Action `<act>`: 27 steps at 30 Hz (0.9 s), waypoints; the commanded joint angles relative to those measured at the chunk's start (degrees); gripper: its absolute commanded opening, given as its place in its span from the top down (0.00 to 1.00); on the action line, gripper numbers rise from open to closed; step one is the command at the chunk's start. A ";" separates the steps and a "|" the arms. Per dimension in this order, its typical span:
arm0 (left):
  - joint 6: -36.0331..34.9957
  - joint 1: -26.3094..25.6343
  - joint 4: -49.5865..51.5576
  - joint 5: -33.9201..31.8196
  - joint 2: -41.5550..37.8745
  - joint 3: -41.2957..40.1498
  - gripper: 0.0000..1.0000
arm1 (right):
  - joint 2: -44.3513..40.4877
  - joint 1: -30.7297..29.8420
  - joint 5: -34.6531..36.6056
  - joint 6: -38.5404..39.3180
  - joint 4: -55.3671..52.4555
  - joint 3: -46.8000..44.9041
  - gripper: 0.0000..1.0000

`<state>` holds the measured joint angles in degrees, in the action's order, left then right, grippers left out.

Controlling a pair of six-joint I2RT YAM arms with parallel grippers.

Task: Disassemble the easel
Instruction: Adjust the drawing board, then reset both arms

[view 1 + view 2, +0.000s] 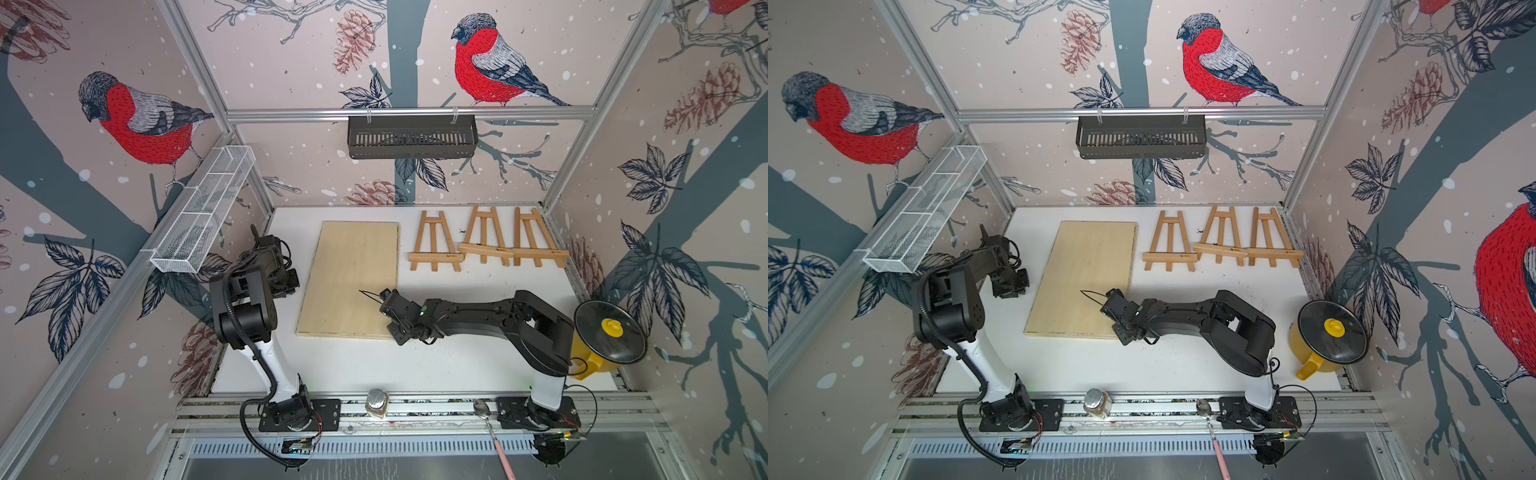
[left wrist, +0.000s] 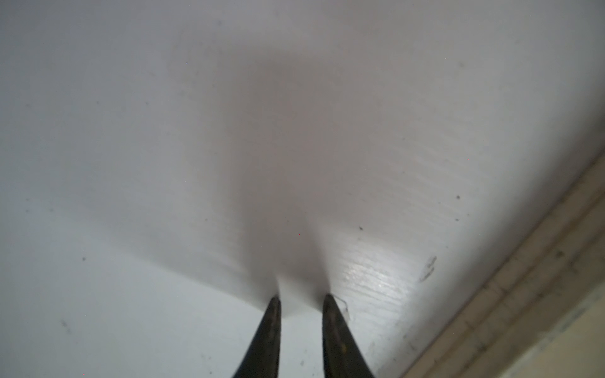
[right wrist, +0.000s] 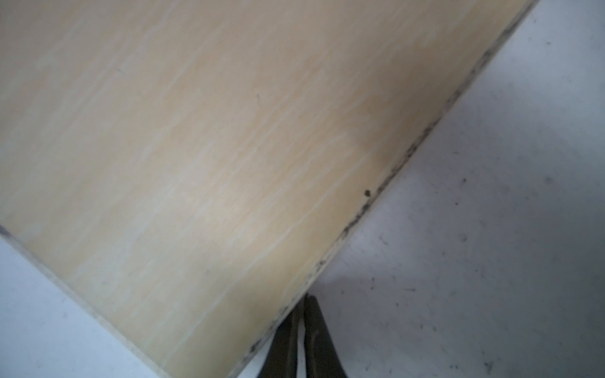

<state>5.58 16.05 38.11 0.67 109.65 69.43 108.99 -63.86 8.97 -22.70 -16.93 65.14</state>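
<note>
Three small wooden easels lie flat side by side at the back right of the white table: a left one (image 1: pixel 436 245), a middle one (image 1: pixel 486 241) and a right one (image 1: pixel 536 243). The middle easel's ledge is tilted and meets the right one's ledge. My right gripper (image 1: pixel 365 293) is shut and empty, down beside the right edge of a plywood board (image 1: pixel 353 278); in the right wrist view its tips (image 3: pixel 304 297) line up with the board's edge (image 3: pixel 393 183). My left gripper (image 2: pixel 302 297) points at bare table left of the board, slightly open and empty. Both grippers are well away from the easels.
A yellow pot with a glass lid (image 1: pixel 609 332) stands at the table's right edge by the right arm's base. A jar (image 1: pixel 376 401) and a spoon (image 1: pixel 484 409) lie on the front rail. A black basket (image 1: pixel 411 137) hangs on the back wall and a white mesh basket (image 1: pixel 203 208) on the left wall.
</note>
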 commanded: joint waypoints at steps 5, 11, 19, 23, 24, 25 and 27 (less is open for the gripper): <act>-0.49 -0.40 2.96 2.55 -0.46 -0.88 0.76 | -2.44 2.24 -5.90 -1.25 -2.71 -4.54 0.84; -0.31 -0.41 1.13 1.19 -6.79 -1.57 0.76 | -14.87 9.63 -5.81 -1.13 1.13 -11.72 0.75; -1.01 -0.50 -2.32 1.69 -17.07 -2.78 0.75 | -36.33 25.95 -5.68 -0.04 3.66 -21.97 0.68; -1.71 -0.67 -4.86 3.47 -22.60 -3.47 0.75 | -43.05 32.07 -4.77 0.79 3.37 -24.37 0.67; -1.86 -0.84 -5.80 4.34 -24.42 -3.76 0.75 | -44.46 33.47 -4.82 0.80 3.52 -24.98 0.67; -2.08 -1.17 -6.83 4.98 -26.33 -4.21 0.75 | -45.80 34.86 -5.13 0.94 4.00 -25.52 0.67; -3.21 -1.95 -8.97 7.11 -30.08 -5.10 0.73 | -48.09 37.29 -5.93 1.28 4.77 -26.33 0.64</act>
<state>4.32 14.83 33.21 4.16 83.07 65.01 62.76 -28.25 3.62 -22.41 -13.74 39.44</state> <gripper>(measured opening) 0.264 0.349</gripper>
